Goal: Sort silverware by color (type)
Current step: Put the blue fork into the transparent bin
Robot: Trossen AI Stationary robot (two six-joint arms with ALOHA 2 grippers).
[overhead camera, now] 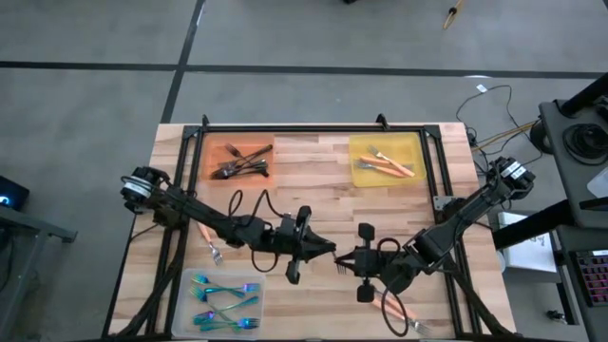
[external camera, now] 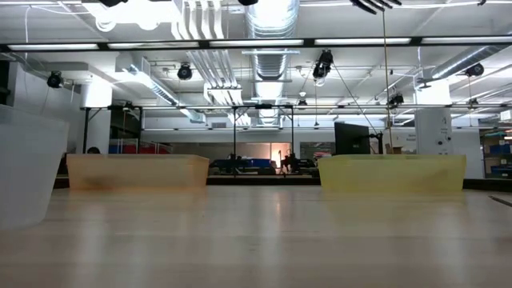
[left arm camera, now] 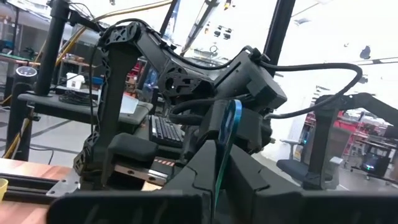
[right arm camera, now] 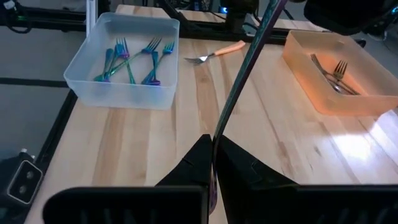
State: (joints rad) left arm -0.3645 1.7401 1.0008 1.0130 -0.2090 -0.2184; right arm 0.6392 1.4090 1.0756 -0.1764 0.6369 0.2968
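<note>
Blue-teal utensil (right arm camera: 239,87): slim, shiny | left tool (overhead camera: 328,253) and right tool (overhead camera: 344,258) both clamp it

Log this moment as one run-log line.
left gripper: shut on blue-teal utensil | right gripper: shut on same utensil | mid-table handover

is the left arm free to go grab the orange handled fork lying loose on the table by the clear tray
Probably not yet. The left gripper is shut on a blue-teal utensil that the right gripper also pinches. The orange-handled fork itself lies unobstructed beside that arm.
</note>
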